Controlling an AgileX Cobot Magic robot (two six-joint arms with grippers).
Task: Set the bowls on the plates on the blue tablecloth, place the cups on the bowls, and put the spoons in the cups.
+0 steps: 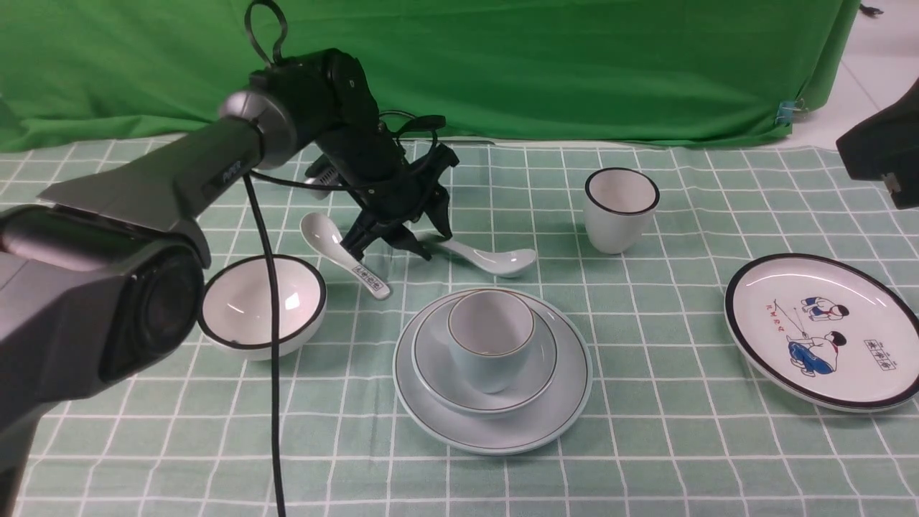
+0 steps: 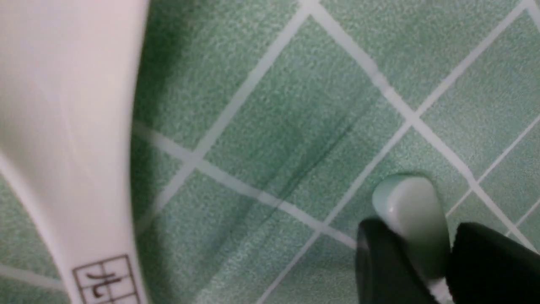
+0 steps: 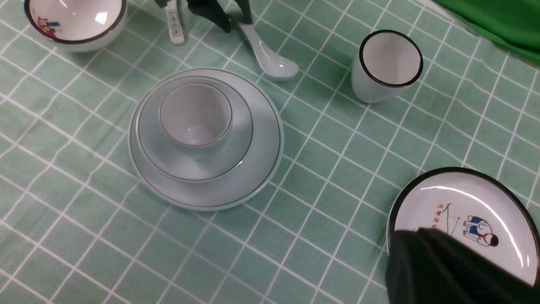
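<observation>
On the blue tablecloth (image 1: pixel 646 445) the pale blue cup (image 1: pixel 492 341) stands in the pale blue bowl (image 1: pixel 535 373) on the pale blue plate (image 1: pixel 567 402). My left gripper (image 1: pixel 433 243) is low over the cloth, its fingers closing on the handle end of the pale blue spoon (image 1: pixel 495 260), which lies flat; the left wrist view shows the handle (image 2: pixel 411 207) between the fingers. The white spoon (image 1: pixel 337 251) lies just beside it. The white bowl (image 1: pixel 262 305), white cup (image 1: pixel 621 208) and white plate (image 1: pixel 775 301) stand apart. My right gripper (image 3: pixel 415 240) hovers shut above the white plate (image 3: pixel 498 202).
The plain green backdrop cloth (image 1: pixel 546 64) hangs behind the table. My left arm's cable (image 1: pixel 275 373) hangs in front of the white bowl. The right arm's body (image 1: pixel 879 154) shows at the far right edge.
</observation>
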